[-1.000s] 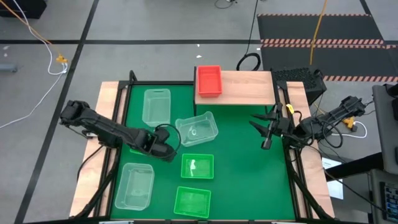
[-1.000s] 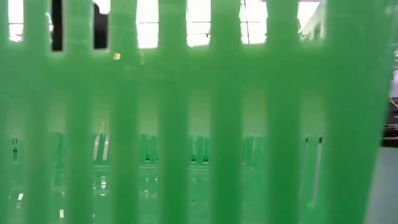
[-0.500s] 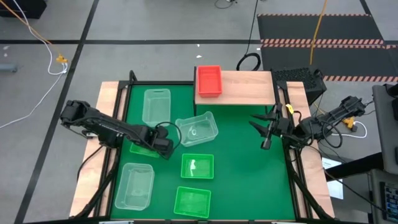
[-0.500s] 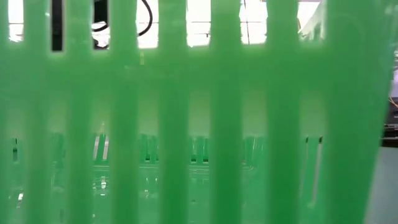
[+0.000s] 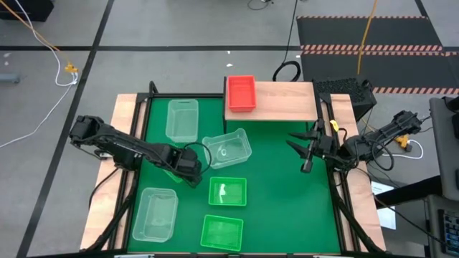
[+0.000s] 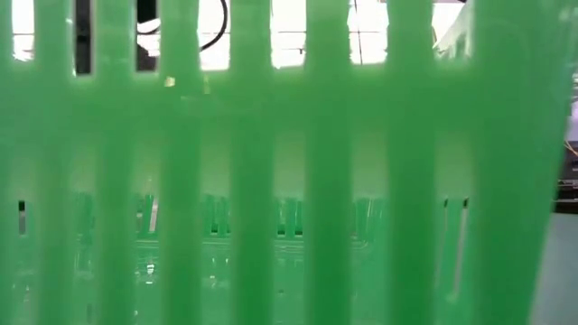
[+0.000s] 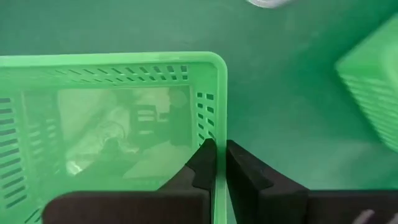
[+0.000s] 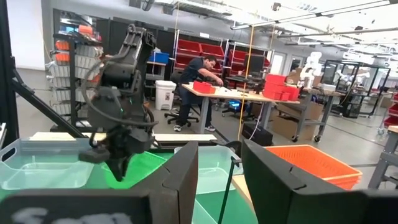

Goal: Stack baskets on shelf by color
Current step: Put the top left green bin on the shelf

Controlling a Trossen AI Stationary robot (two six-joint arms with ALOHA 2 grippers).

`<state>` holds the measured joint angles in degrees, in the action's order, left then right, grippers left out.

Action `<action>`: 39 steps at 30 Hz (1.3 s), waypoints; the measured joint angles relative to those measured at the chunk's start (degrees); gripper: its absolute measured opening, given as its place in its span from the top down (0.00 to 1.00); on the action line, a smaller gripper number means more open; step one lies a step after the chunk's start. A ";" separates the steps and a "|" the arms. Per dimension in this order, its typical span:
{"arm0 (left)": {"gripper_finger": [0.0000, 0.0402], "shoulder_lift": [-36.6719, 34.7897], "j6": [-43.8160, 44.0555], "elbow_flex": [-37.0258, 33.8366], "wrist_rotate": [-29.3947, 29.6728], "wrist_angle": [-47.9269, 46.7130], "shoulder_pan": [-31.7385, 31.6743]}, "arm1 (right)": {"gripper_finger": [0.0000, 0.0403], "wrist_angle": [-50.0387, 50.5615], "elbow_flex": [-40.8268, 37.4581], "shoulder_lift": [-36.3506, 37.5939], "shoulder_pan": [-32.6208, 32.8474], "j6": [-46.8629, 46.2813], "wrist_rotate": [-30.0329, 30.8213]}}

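My left gripper (image 5: 192, 172) (image 7: 221, 146) sits low over the table's left half, shut on the wall of a green basket (image 7: 124, 112); in the high view the arm covers most of that basket. Two more green baskets (image 5: 227, 192) (image 5: 221, 231) lie near the near edge. Three clear baskets show: one flat (image 5: 181, 120), one tilted (image 5: 226, 148), one at the near left (image 5: 155, 213). An orange-red basket (image 5: 241, 93) rests on the left end of the wooden shelf (image 5: 283, 100). My right gripper (image 5: 307, 159) (image 8: 221, 155) hangs open at the table's right side, touching nothing. My left gripper holds the green basket by one side wall close to a corner (image 7: 212, 115). One finger is inside the basket and one outside, with the rim between them. The fingers come from above, pointing down. The basket still rests on the mat.
A green basket's slatted wall (image 6: 289, 162) stands right in front of the low camera and fills that view. Bare mat (image 5: 280, 193) lies between the green baskets and the right arm. Behind the table, a person works at a bench (image 8: 199, 78).
My left gripper has shifted a little over the table's left half and closed on the green basket's wall. A loop of its cable has come into the top of the low view.
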<state>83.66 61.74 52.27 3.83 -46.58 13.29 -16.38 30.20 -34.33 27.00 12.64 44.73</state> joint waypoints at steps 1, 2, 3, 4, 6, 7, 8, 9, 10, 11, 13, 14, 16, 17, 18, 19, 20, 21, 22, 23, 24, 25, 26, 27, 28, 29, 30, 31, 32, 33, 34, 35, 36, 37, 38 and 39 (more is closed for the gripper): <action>0.95 -0.04 0.30 0.84 -0.74 -0.38 0.47 | 0.71 0.12 0.00 0.00 0.00 0.02 0.00; 0.96 -0.04 0.30 1.85 -1.53 -0.62 1.04 | 0.71 0.13 0.00 0.00 0.00 0.02 0.00; 0.97 -0.05 0.23 3.09 -2.51 -0.73 1.58 | 0.71 0.15 0.00 0.00 0.00 0.02 0.00; 0.98 -0.06 0.11 4.49 -3.25 -1.04 2.25 | 0.71 0.14 0.00 0.00 0.00 0.05 0.00; 0.98 -0.07 0.04 8.11 -3.88 -2.92 4.01 | 0.71 0.13 0.00 0.03 0.00 0.21 0.00; 0.97 -0.07 -0.01 10.11 -3.91 -4.32 5.04 | 0.71 0.13 0.00 0.04 0.00 0.26 0.00; 0.96 -0.07 -0.21 12.40 -3.98 -5.69 6.05 | 0.71 0.13 0.00 0.04 0.00 0.26 -0.02; 0.96 -0.07 -0.58 14.66 -3.86 -7.16 7.07 | 0.71 0.13 0.00 0.02 0.00 0.24 -0.20; 0.96 -0.07 -1.21 17.00 -3.24 -8.30 8.13 | 0.71 0.15 0.00 0.02 0.00 0.13 -1.04; 0.96 -0.07 -2.16 19.38 -2.01 -9.45 9.18 | 0.71 0.13 0.00 0.02 0.00 -0.04 -2.32; 0.98 -0.14 -5.14 23.43 0.90 -10.40 11.01 | 0.71 0.14 0.00 0.01 0.00 -0.63 -6.47; 0.98 -0.15 -7.22 25.27 2.23 -10.25 11.88 | 0.71 0.12 0.00 -0.14 0.00 -1.02 -8.84; 0.98 -0.15 -11.35 28.17 5.56 -9.96 13.39 | 0.71 -0.05 0.00 -0.68 0.00 -1.46 -12.78; 0.98 -0.15 -13.29 29.34 7.37 -10.08 13.93 | 0.71 -0.05 0.02 -0.96 0.00 -1.46 -14.19; 0.98 -0.15 -15.14 30.29 8.91 -10.07 14.41 | 0.71 -0.01 0.02 -1.11 0.00 -1.46 -15.07; 0.98 -0.13 -16.66 30.96 10.36 -9.90 14.82 | 0.71 -0.05 0.01 -1.31 0.00 -1.46 -15.16; 0.98 -0.09 -17.86 31.50 11.60 -9.80 15.01 | 0.71 -0.04 0.01 -1.50 0.00 -1.43 -15.08; 0.99 -0.04 -19.33 31.83 12.91 -9.68 15.03 | 0.71 -0.03 0.01 -1.63 0.00 -1.32 -14.85; 0.99 -0.02 -21.19 32.01 14.24 -9.20 15.01 | 0.71 0.01 0.00 -1.70 0.00 -1.22 -14.80; 0.99 -0.02 -23.51 32.06 15.61 -8.16 14.98 | 0.71 0.04 0.01 -1.70 -0.03 -1.18 -14.82; 0.99 -0.02 -26.57 32.08 16.93 -6.94 14.90 | 0.71 -0.20 0.02 -1.68 -0.04 -1.15 -14.81; 0.99 -0.02 -30.31 32.08 18.02 -5.57 14.63 | 0.71 -0.60 0.02 -1.66 -0.04 -1.04 -14.80; 0.99 0.16 -34.93 32.08 19.06 -3.51 14.17 | 0.71 -1.06 0.02 -1.66 -0.04 -0.81 -14.80; 0.99 0.58 -40.17 32.11 19.77 -0.56 13.45 | 0.71 -1.73 0.02 -1.68 -0.04 -0.44 -14.80; 0.99 1.03 -45.93 32.15 19.95 2.86 12.47 | 0.71 -2.58 0.02 -1.73 -0.07 -0.03 -14.80; 0.99 1.57 -51.40 32.15 19.99 6.73 11.27 | 0.71 -3.23 0.02 -1.75 -0.07 0.27 -14.80; 0.99 2.01 -56.70 32.15 20.02 10.97 9.81 | 0.71 -3.77 0.02 -1.76 -0.07 0.50 -14.82; 0.99 2.63 -61.36 32.15 19.82 15.67 8.07 | 0.71 -4.35 0.02 -1.77 -0.07 0.75 -14.82; 0.99 3.31 -65.36 32.42 18.73 20.09 6.05 | 0.71 -4.93 0.02 -1.77 -0.07 1.08 -14.82; 0.99 4.13 -68.71 33.01 17.23 23.68 4.08 | 0.71 -5.52 0.02 -1.77 -0.07 1.41 -14.80; 0.99 5.14 -71.34 33.87 16.13 26.18 1.94 | 0.71 -5.82 0.02 -1.74 -0.07 1.57 -14.80; 0.99 6.39 -73.31 35.08 15.31 27.87 -0.21 | 0.71 -5.98 0.02 -1.73 -0.07 1.81 -14.80; 0.99 7.90 -74.87 36.58 15.02 29.39 -2.47 | 0.71 -6.17 0.02 -1.68 -0.07 2.25 -14.80; 0.99 9.53 -76.31 38.25 14.80 30.65 -4.74 | 0.71 -6.40 0.02 -1.66 -0.07 2.98 -14.80; 0.99 11.15 -77.39 40.22 14.82 30.88 -7.01 | 0.71 -6.68 0.02 -1.66 -0.07 3.69 -14.80; 0.99 13.18 -78.00 42.55 14.82 31.08 -9.20 | 0.71 -6.99 0.02 -1.66 -0.07 4.40 -14.80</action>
<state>96.84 -16.26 94.83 18.66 -15.50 4.09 -23.37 30.22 -35.99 26.94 17.04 29.93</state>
